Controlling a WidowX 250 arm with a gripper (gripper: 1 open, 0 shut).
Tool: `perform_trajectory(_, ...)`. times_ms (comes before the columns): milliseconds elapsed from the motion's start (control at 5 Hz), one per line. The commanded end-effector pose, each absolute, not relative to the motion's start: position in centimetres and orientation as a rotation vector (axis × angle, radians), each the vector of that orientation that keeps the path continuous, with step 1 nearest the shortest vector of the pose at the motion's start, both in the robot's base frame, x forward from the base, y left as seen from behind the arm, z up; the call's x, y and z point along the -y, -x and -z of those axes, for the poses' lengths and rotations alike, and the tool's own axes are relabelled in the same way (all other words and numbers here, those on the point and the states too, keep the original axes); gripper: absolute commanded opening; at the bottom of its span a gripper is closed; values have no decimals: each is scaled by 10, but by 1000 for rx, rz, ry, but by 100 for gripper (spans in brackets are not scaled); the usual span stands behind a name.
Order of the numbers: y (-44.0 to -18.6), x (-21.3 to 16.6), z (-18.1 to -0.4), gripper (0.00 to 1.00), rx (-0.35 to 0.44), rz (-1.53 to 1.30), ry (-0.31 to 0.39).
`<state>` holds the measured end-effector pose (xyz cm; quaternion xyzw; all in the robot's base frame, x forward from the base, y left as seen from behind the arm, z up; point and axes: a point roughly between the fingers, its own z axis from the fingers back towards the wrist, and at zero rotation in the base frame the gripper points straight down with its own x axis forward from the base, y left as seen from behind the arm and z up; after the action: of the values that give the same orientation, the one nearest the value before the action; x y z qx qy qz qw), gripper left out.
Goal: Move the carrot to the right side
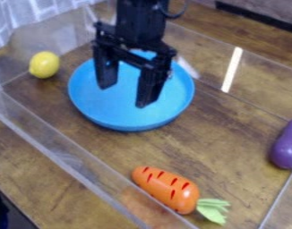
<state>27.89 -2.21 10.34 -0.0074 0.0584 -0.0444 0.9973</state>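
The carrot (pixel 169 189) is orange with dark stripes and a light green leafy top, lying near the front edge of the wooden table, leaves pointing right. My black gripper (pixel 128 86) hangs over the blue plate (pixel 104 111), well behind and left of the carrot. Its two fingers (pixel 151 87) stand wide apart with nothing between them. The gripper is open and touches nothing that I can see.
A yellow lemon (pixel 43 64) lies left of the plate. A purple eggplant (pixel 285 143) sits at the right edge. Clear plastic walls (pixel 64 148) run along the front and left of the workspace. Bare wood lies between carrot and eggplant.
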Motion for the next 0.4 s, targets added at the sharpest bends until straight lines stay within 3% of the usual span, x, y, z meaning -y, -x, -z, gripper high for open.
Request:
perform_trajectory(0, -271, 39, -101, 100, -70, 258, 3)
perform_trajectory(200, -262, 52, -79, 100, -53, 382, -22)
